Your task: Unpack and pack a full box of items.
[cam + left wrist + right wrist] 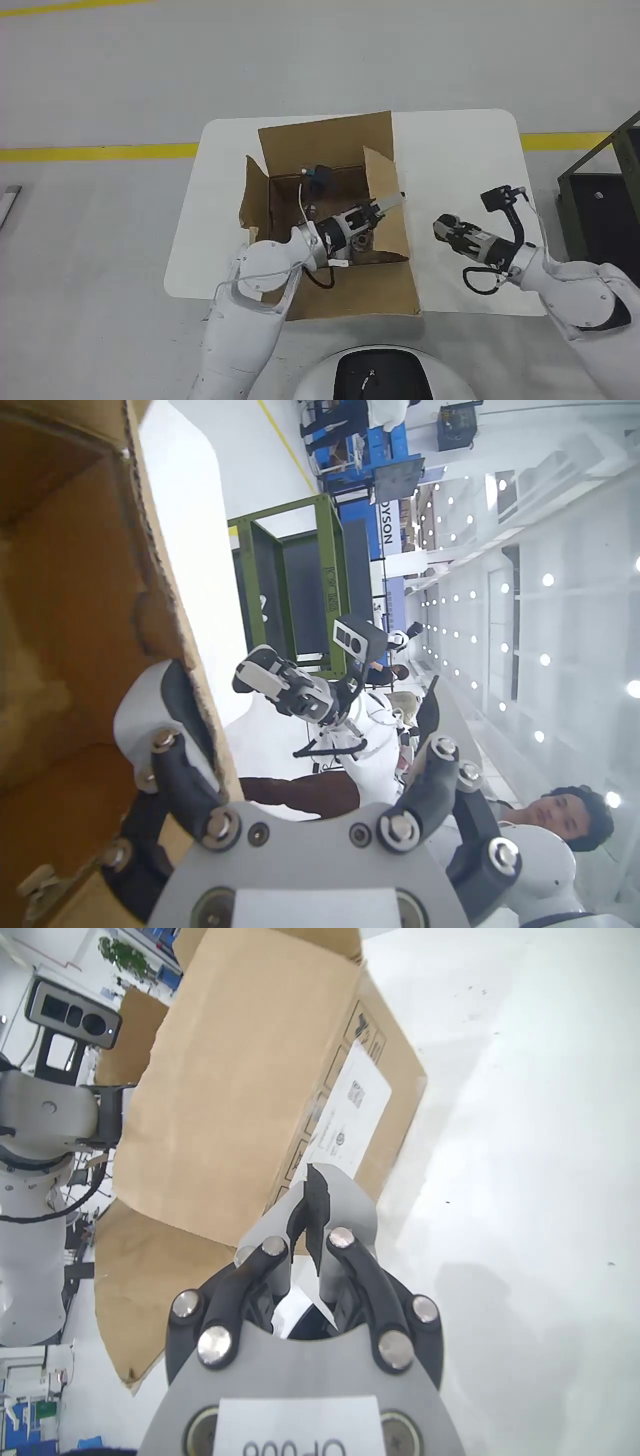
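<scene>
An open cardboard box stands in the middle of the white table. My left arm reaches into it from the near side. The left gripper is open at the box's right flap, and the left wrist view has its fingers astride the cardboard edge, one inside and one outside. Above the box are my left wrist camera and its white cable. My right gripper is shut and holds nothing, low over the table just right of the box's labelled side.
A green metal rack stands off the table's right edge. Bare white tabletop lies to the right of the box. The box's near flap hangs toward my body.
</scene>
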`<state>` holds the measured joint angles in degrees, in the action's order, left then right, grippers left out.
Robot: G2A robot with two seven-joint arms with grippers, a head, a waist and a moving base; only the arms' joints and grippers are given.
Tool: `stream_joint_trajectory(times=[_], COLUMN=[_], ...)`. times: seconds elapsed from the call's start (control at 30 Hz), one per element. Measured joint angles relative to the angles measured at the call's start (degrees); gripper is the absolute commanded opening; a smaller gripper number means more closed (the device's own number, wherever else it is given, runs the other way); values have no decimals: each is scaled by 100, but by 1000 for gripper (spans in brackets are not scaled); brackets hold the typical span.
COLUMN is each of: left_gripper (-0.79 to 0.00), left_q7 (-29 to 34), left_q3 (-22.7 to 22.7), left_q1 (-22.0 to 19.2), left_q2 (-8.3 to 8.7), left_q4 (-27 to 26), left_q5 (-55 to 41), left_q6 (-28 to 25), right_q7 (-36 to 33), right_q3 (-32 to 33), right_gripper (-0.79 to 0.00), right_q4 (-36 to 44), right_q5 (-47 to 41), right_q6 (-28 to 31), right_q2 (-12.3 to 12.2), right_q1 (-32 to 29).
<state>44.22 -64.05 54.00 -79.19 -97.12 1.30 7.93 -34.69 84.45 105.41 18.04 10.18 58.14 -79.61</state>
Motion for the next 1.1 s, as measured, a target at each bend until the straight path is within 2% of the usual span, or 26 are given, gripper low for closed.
stream_joint_trajectory(times=[0.03,0.2,0.27,0.37,0.73,0.9,1.1], left_gripper=[0,0,0,0,0,0,0], left_q7=[7,-5,-28,-91,-160,-106,-29], left_q3=[82,636,877,1147,1409,1445,1485], left_q1=[-49,-297,-392,-485,-604,-603,-595], left_q2=[-12,-99,-137,-187,-255,-258,-260], left_q4=[-6,131,217,346,519,527,535], left_q5=[-2,19,100,156,162,200,235], left_q6=[-35,-144,-184,-195,-109,-84,-81], right_q7=[-2,4,-15,-51,-113,-214,-397], right_q3=[123,775,969,1100,804,700,398], right_gripper=[-554,-520,-480,-468,-434,-425,-453], right_q4=[37,151,132,51,-117,-122,-192], right_q5=[-87,-846,-1157,-1469,-2159,-2020,-1743], right_q6=[-52,-306,-365,-377,-239,-262,-321], right_q2=[-9,-34,-39,-41,5,2,7], right_q1=[-48,-189,-178,-114,219,317,521])
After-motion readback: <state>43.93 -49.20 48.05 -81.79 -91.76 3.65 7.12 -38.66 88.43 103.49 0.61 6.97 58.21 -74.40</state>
